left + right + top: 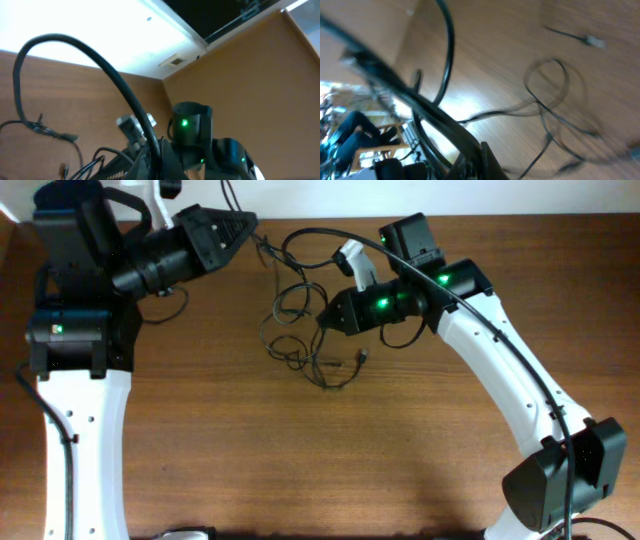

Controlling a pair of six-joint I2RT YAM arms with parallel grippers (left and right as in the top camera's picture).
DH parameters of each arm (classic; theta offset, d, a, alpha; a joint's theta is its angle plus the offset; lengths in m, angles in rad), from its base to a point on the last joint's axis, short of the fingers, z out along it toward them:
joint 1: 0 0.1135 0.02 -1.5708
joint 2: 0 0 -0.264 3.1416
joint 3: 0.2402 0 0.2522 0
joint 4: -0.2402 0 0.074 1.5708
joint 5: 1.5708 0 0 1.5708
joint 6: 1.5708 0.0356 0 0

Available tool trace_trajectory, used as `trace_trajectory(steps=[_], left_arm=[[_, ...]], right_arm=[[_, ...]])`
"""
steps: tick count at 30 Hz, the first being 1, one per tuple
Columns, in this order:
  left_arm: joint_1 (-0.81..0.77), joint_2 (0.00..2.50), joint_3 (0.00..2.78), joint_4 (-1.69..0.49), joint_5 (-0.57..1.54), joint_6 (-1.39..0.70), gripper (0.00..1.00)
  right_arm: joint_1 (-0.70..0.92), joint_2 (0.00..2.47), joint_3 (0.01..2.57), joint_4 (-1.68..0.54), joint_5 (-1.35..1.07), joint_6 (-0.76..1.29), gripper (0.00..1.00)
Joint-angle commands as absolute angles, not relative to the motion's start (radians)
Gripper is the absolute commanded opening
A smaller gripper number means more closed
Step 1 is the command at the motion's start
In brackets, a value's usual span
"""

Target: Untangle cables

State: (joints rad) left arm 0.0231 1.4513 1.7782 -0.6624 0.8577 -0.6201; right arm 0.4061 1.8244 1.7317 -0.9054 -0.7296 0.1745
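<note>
The thin black cables (296,330) lie in a loose tangle of loops on the wooden table, between my two grippers. One small plug (362,358) lies at the tangle's right edge. My left gripper (247,225) is at the tangle's upper left, shut on a black cable (100,60) that arcs up out of its jaws (152,157). My right gripper (325,318) is at the tangle's right side, and its jaws (477,160) look shut on a dark cable (395,82). The right wrist view is blurred; it shows thin cable loops (555,90) on the table.
A grey-white wrist camera sits above the right gripper, also seen in the left wrist view (131,125). The right arm (500,370) crosses the table's right side and the left arm (85,410) its left. The table's far edge (320,216) is just behind the tangle.
</note>
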Motion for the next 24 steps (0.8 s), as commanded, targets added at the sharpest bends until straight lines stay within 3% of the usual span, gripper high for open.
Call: trace_trajectory(steps=[1, 3, 6, 11, 19, 24], left_arm=[[0.062, 1.442, 1.787, -0.712, 0.845, -0.558, 0.0], [0.062, 1.442, 1.787, -0.758, 0.776, -0.516, 0.0], [0.062, 1.442, 1.787, -0.905, 0.483, -0.429, 0.0], [0.062, 1.468, 1.773, -1.093, 0.235, -0.36, 0.0], [0.059, 1.735, 1.621, -1.164, 0.249, -0.207, 0.0], [0.06, 1.751, 1.621, -1.141, 0.199, -0.207, 0.0]], right_arm=[[0.386, 1.838, 1.737, -0.972, -0.542, 0.249, 0.04], [0.385, 1.838, 1.737, -1.043, -0.356, 0.335, 0.04], [0.385, 1.838, 1.737, -1.135, -0.117, 0.435, 0.04], [0.378, 1.838, 1.737, -1.206, 0.055, 0.559, 0.04], [0.187, 1.838, 1.737, -1.398, 0.184, 0.558, 0.04], [0.023, 1.838, 1.737, -1.429, 0.195, 0.503, 0.04]])
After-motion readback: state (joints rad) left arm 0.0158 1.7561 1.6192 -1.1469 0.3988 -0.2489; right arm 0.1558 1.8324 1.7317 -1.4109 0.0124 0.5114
